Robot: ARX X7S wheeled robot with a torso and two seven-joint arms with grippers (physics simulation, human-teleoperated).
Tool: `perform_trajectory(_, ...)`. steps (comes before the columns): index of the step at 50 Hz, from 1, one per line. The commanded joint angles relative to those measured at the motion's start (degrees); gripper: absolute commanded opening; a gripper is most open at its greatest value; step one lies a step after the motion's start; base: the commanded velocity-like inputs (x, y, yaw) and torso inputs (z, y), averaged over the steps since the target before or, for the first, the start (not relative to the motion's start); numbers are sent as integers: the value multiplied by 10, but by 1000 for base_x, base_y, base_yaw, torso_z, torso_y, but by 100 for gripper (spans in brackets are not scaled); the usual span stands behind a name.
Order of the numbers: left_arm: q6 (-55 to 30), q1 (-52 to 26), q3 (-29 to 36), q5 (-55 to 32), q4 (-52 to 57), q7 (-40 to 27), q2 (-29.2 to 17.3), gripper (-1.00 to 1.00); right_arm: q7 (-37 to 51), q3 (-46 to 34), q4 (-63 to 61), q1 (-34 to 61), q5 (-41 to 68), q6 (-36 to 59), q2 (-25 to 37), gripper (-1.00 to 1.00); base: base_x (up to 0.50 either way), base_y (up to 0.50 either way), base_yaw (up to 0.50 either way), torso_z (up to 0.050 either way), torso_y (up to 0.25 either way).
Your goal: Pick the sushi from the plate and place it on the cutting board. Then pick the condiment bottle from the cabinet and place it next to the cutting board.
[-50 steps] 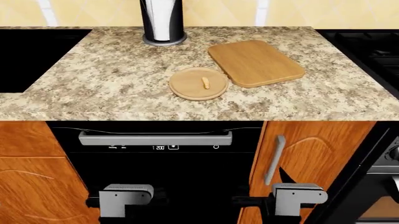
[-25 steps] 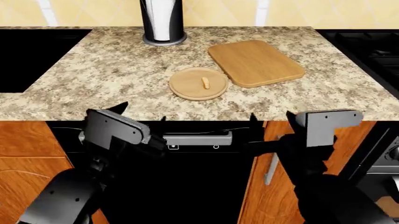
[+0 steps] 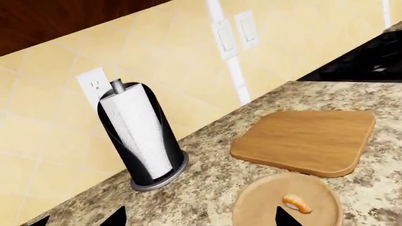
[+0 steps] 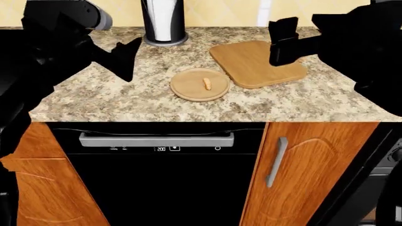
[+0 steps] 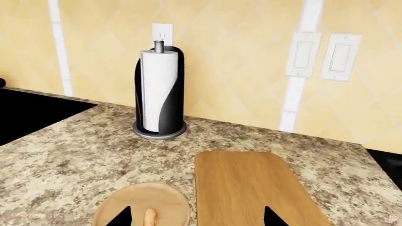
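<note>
A speckled granite countertop (image 4: 113, 89) runs above a black dishwasher (image 4: 157, 179) and orange wood cabinet doors (image 4: 308, 169), with both black arms raised over the counter. The left gripper (image 4: 119, 59) hangs above the counter's left part, its dark fingertips (image 4: 129, 49) spread with nothing between them; the right gripper (image 4: 285, 40) hovers over the far right corner of the cutting board (image 4: 257, 63), and the head view does not settle how wide it stands, though in the right wrist view two dark finger points sit well apart at the frame's edge with nothing held. The cutting board, a rounded honey-brown rectangle, lies empty on the counter just below and partly under the right gripper. The black paper-towel holder (image 4: 164, 21) with its white roll stands at the back wall, beyond the span between the two grippers. The round light-wood plate (image 4: 188, 89) rests between the two grippers and nearer the counter's front edge, close beside the board's near corner; whether they touch cannot be told. The sushi (image 4: 207, 84), a small orange-tan piece, lies on the plate, right of its centre, well clear of both sets of jaws. In the left wrist view the sushi (image 3: 296, 204) sits just beyond one finger point. The condiment bottle appears in no view.
</note>
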Motion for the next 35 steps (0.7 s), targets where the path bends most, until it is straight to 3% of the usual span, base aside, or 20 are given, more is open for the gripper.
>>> perform_trajectory(1, -20, -100, 24, 8, -77, 37, -26, 100, 20, -44, 78, 106, 57, 15, 33, 100, 152, 0, 0, 0, 0)
perform_trajectory(35, -9, -127, 36, 25, -113, 36, -45, 100, 26, -74, 97, 103, 76, -14, 46, 100, 386, 0, 0, 0, 0)
